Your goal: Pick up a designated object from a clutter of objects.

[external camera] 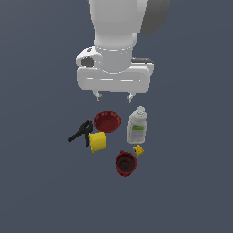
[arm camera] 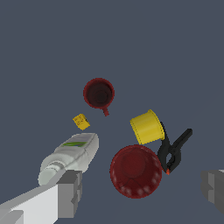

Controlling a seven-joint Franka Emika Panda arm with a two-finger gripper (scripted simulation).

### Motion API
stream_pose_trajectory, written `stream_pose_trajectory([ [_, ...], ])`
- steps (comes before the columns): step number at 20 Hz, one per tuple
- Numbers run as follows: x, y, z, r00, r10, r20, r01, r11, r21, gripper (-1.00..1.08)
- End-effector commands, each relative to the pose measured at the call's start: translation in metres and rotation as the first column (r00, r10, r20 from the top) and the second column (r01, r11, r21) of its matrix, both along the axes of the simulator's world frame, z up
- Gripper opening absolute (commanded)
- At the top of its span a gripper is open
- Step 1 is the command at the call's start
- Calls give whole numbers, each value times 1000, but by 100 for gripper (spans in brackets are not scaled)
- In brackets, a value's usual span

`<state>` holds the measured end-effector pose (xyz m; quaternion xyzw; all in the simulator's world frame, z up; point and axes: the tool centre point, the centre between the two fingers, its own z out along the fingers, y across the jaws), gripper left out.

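I see the gripper [external camera: 114, 96] hanging above the clutter, its fingers spread apart and holding nothing. The red mug [external camera: 125, 163] stands at about 6 o'clock of the group, just beside the tiny yellow block [external camera: 139, 149]. The handle is perhaps on its far side. The red bowl [external camera: 107, 121] sits at 12 o'clock.

The red mug [external camera: 125, 163] looks matt; the red bowl and white bottle [external camera: 137, 126] faintly glossy.

A flat slate-blue ground [external camera: 36, 191] (no walls or furniture visible) under soft, even light.
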<state>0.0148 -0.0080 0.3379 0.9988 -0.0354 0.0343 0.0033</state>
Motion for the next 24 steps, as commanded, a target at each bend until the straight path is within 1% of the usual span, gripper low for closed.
stream_pose_trajectory([
  [1, 0, 0, 0, 1000, 0, 0, 0, 1000, 0, 28],
  [7, 0, 5, 6, 1000, -3, 1, 3, 1000, 13, 28],
  [14, 2, 6, 4, 1000, 9, -2, -9, 1000, 17, 28],
  [19, 8, 7, 0, 999, 48, -11, -48, 998, 28, 28],
  [24, 20, 9, -9, 993, 114, -24, -113, 992, 48, 28],
])
